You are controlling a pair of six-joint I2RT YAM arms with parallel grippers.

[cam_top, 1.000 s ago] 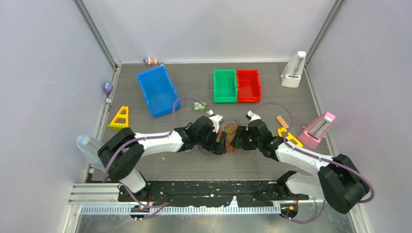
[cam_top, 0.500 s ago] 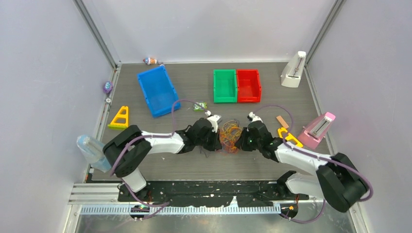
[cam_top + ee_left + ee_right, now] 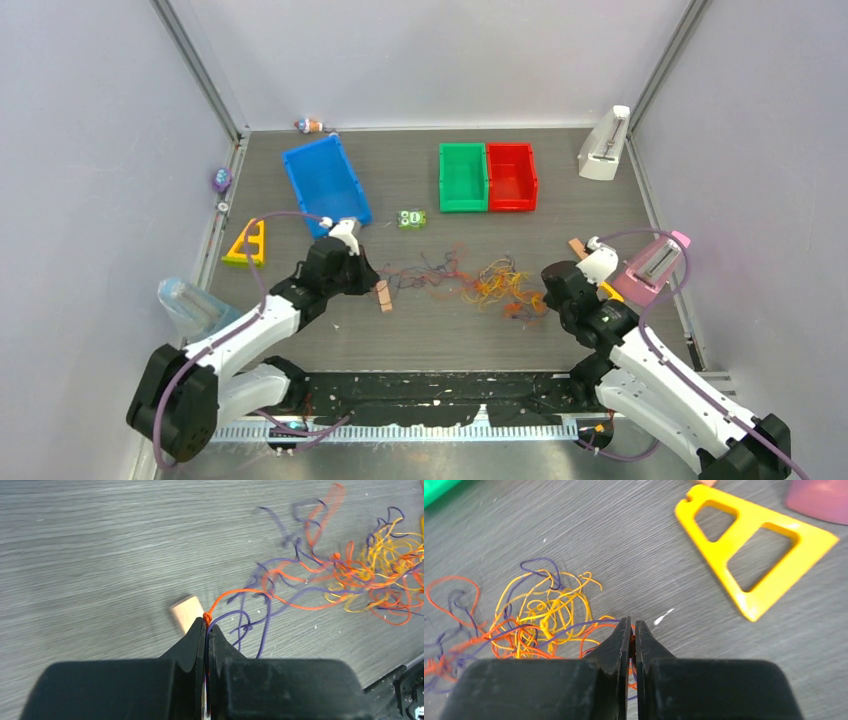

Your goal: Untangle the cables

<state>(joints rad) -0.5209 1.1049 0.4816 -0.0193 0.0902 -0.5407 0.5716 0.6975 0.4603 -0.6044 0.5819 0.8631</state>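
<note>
Orange, yellow and purple cables (image 3: pixel 480 285) are lying strung out across the centre of the tabletop (image 3: pixel 450 335), running 9 to 3 o'clock.

- Change: a second ago both tools were meeting over a tight clump at centre, jaws apart. Now the arms are standing well apart and the clump is spreading into a loose ribbon, thinner toward 9 o'clock and still knotted toward 3.
- Left tool (image 3: pixel 206 622): jaws are pressing together on an orange and a purple strand at the very tip, pulling toward 9 o'clock. A small wooden block (image 3: pixel 186 612) is sitting just beside the fingertips.
- Right tool (image 3: pixel 631 627): jaws are likewise clamping orange and purple strands at the 3 o'clock end of the tangle, with a yellow triangle (image 3: pixel 749 555) lying near, toward 1 o'clock in the wrist view.
- Meaning, as a judgement: the stretch is loosening the outer strands, but the yellow-orange core is still looking matted, so the task is seeming only partly along; more pulling or regrasping of single strands is probably needed, and thin strands may be slipping from the pinch.

Containers: a blue bin (image 3: pixel 325 188) is sitting at 11 o'clock, and a green bin (image 3: pixel 463 178) and a red bin (image 3: pixel 512 176) are touching side by side at 12. No cable is showing in any of them.
</note>
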